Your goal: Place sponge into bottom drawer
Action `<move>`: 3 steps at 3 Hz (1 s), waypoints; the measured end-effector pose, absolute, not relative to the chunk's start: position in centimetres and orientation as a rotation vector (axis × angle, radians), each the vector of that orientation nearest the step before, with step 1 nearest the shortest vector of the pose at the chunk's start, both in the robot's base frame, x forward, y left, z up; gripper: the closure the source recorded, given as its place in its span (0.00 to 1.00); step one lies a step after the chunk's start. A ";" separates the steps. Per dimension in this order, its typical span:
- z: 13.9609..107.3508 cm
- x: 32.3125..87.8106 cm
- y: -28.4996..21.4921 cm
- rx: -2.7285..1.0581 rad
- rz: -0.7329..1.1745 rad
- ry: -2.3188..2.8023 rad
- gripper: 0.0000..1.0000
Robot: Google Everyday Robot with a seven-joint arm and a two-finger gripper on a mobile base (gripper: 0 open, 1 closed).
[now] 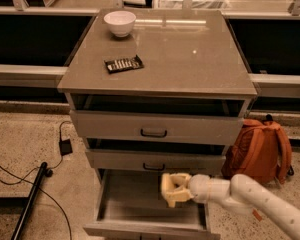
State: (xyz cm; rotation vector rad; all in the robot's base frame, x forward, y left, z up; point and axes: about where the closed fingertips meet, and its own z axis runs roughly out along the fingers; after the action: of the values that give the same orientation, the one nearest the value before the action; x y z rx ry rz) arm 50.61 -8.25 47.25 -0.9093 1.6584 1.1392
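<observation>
1. Camera view puts your white robot arm's two-finger gripper (177,189) low at the cabinet's right front, just under the middle drawer's front panel.
2. You have the pale yellow foam sponge with wavy edges (168,186) clamped between the fingers at the arm's very tip; it sticks out to the left of the white wrist.
3. Your sponge hangs above the right part of the wide grey bottom drawer (140,196), which stands pulled out with its bare floor showing. Whether the sponge touches that floor, you cannot tell.
4. Both shallower grey drawers with dark handles, upper (115,124) and middle (120,159), sit slightly open above it.
5. On the grey cabinet top (190,59) you see a white round bowl (120,23) at the rear left and a dark rectangular snack packet (123,64) nearer the front.
6. An orange fabric backpack (257,149) leans beside the cabinet's right side, behind your arm.
</observation>
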 end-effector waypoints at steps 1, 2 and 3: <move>38.4 49.1 -6.4 -0.938 1.176 1.715 1.00; 32.1 47.4 -6.1 -0.875 1.190 1.806 0.82; 28.3 46.9 -5.9 -0.848 1.157 1.898 0.59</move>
State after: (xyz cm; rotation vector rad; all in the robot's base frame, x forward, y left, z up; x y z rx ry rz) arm 46.88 -5.89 28.34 -0.8477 1.8977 1.1570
